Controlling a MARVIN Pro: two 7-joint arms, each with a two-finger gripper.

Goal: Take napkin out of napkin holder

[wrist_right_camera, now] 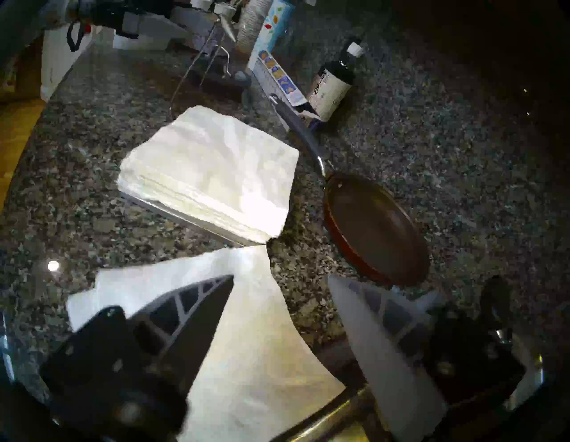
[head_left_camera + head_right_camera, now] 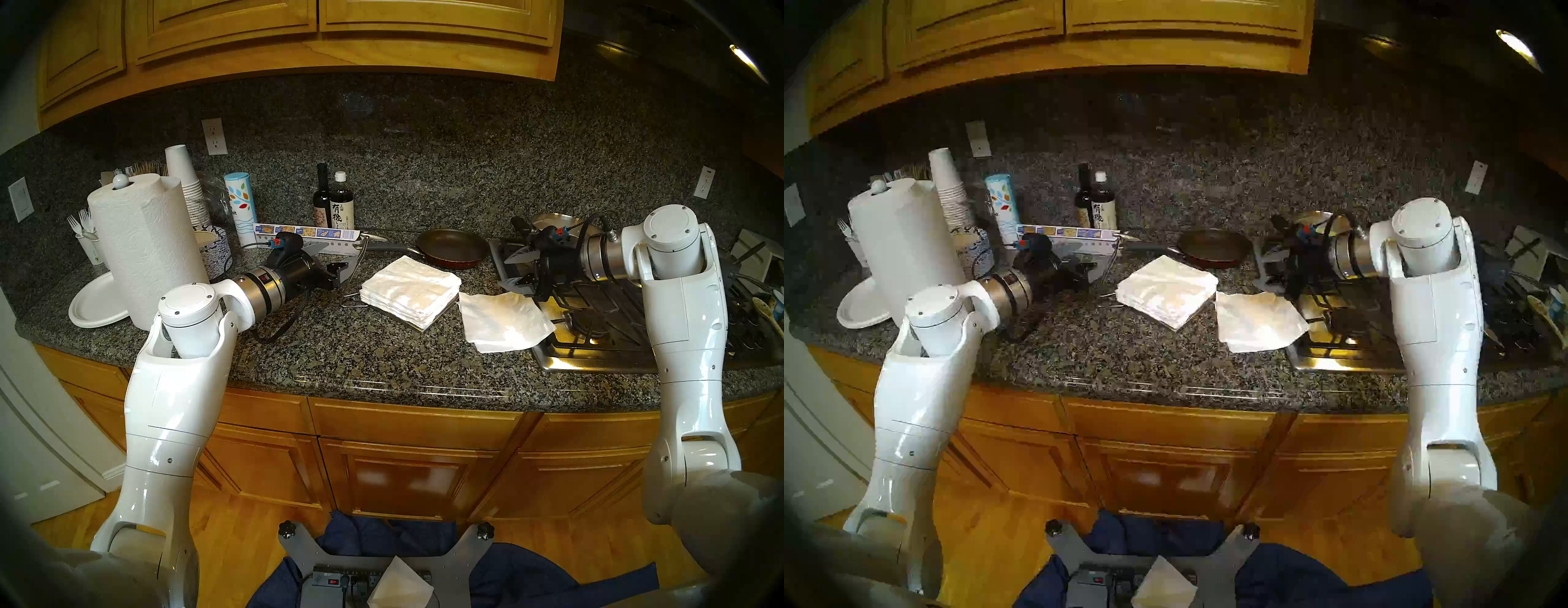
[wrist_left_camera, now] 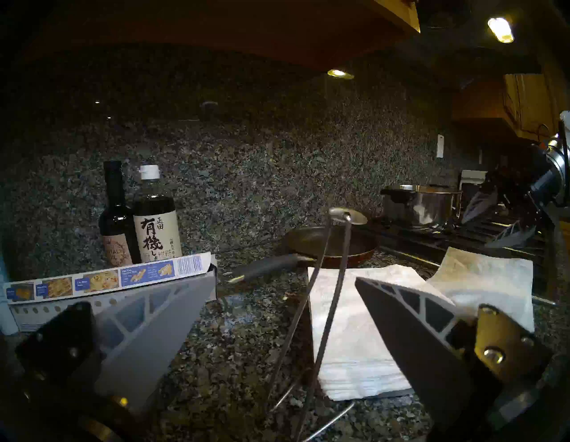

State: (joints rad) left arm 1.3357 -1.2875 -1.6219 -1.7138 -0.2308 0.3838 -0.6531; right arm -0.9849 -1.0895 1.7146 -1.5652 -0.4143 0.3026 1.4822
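Note:
A single white napkin (image 2: 505,320) lies flat on the counter, its right corner over the stove edge; it also shows in the right wrist view (image 1: 253,339). To its left a thick napkin stack (image 2: 409,291) sits on the napkin holder base plate (image 1: 185,217). The holder's wire arm (image 3: 333,293) stands raised at the stack's left edge, its bar (image 3: 348,216) at the top. My left gripper (image 3: 285,277) is open with the wire arm between its fingers, not clamped. My right gripper (image 1: 281,277) is open and empty, well above the single napkin's far right part.
A dark frying pan (image 2: 452,250) lies behind the stack, its handle pointing left. Two bottles (image 2: 333,204) and a long box (image 2: 305,232) stand at the back. A paper towel roll (image 2: 144,250) and paper plate (image 2: 95,303) are at the left, the gas stove (image 2: 594,314) at the right.

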